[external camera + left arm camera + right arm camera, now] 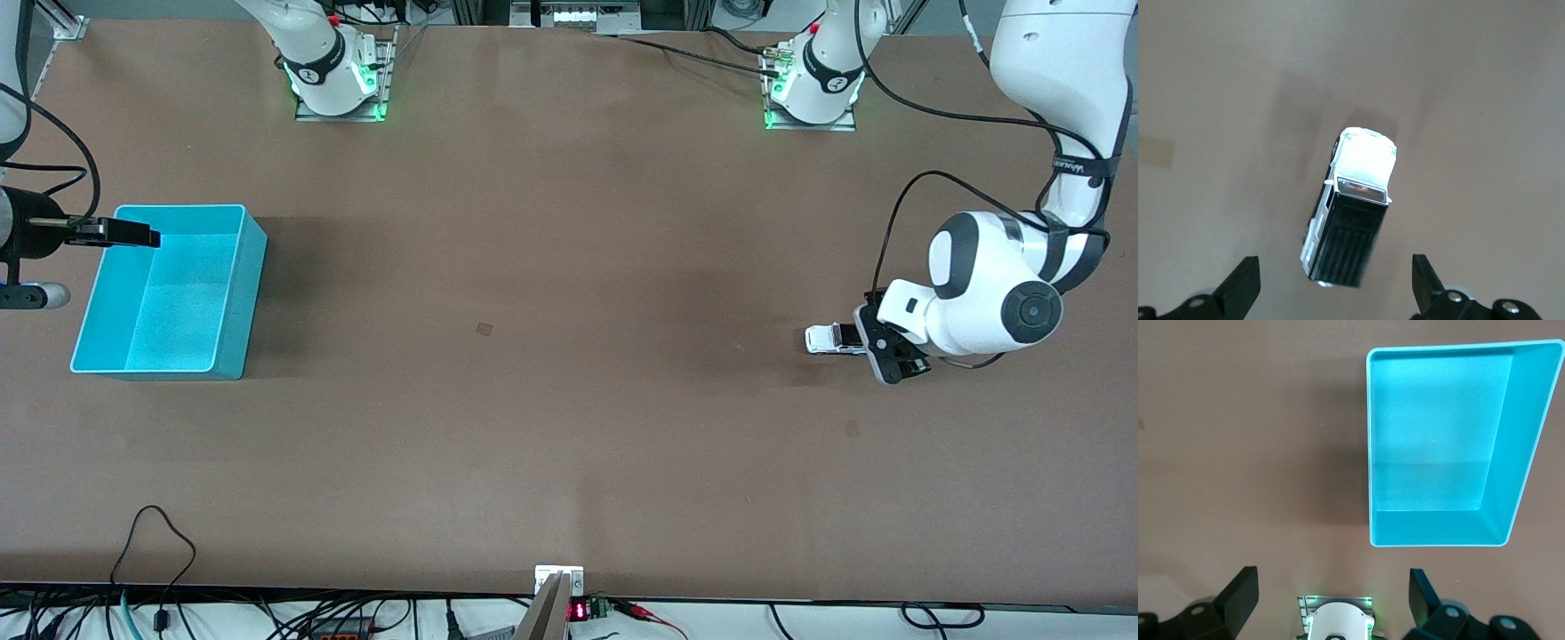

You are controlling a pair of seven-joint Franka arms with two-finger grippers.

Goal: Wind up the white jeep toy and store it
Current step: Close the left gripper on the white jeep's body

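Setting: a wide brown tabletop (pixel 551 267) seen from a high camera, with two white robot arms whose bases stand along the upper edge of the front view.

Toy: the small boxy white jeep toy (pixel 834 339) (pixel 1350 210), with a ribbed black roof and dark windows, stands on its wheels on the bare table toward the left arm's end. It is well apart from the bin.

Bin: an open rectangular turquoise plastic bin (pixel 240 293) (pixel 1531 440) sits on the table toward the right arm's end. Nothing shows inside it.

Left gripper: the left gripper (pixel 867 342) (pixel 1336 290) hangs low over the black-roofed end of the jeep, its white wrist bent down toward the table. In the left wrist view its two black fingers (pixel 1241 287) are spread wide, one to each side of the toy, with a clear gap between each finger and the car body. It grasps nothing.

Right gripper: the right gripper (pixel 133 236) (pixel 1333 603) hovers at the rim of the turquoise bin, at the edge of the front view. The right wrist view shows its black fingers (pixel 1238 600) released and wide apart, holding nothing, with the bin and the right arm's base below.
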